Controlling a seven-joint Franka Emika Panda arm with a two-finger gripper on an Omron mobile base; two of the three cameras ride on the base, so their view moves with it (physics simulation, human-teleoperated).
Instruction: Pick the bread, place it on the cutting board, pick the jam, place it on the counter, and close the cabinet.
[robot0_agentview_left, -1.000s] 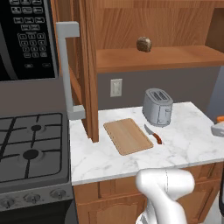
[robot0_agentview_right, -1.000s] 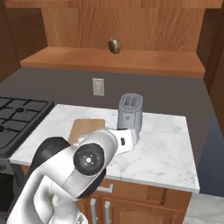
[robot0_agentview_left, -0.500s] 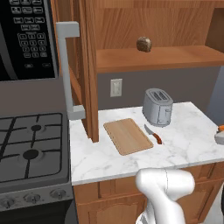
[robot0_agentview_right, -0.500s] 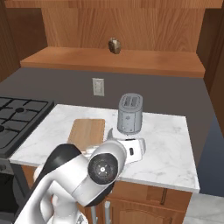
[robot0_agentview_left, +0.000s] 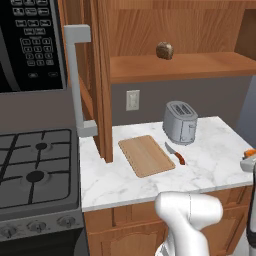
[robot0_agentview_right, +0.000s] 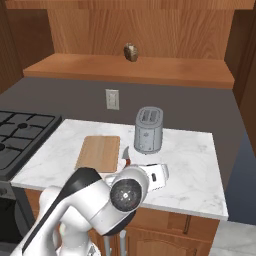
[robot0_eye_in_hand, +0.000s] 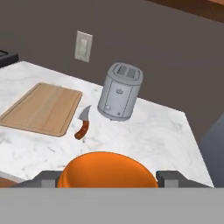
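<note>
Task was partly under way, nothing finished that we could see. The bread (robot0_agentview_left: 164, 50) sat on the open cabinet (robot0_agentview_left: 102, 75) shelf, not picked, and the cutting board (robot0_agentview_left: 146, 155) lay bare on the tabletop (robot0_agentview_left: 210, 155), just beside the knife (robot0_agentview_left: 175, 154) and near the toaster (robot0_agentview_left: 180, 122). The jam (robot0_eye_in_hand: 107, 168) was off the shelf: in the hand view we saw the fingers (robot0_eye_in_hand: 47, 177) at a middling spread, one on each side of the orange jar and against it, so we judged it held. In the left base view the jar showed at the far right edge of the picture, at about the tabletop's right end; we could not tell whether it was touching the marble. Cabinet door stood open. Left to do: set the jam down, move the bread to the board, close the door

Against the earlier frames, the scene itself had not shifted, so the base had stayed put. The jar had sunk a little in the left base view, and in the right base view the hand had dropped lower and nearer the camera. Bread, board, toaster and knife were unmoved
</note>
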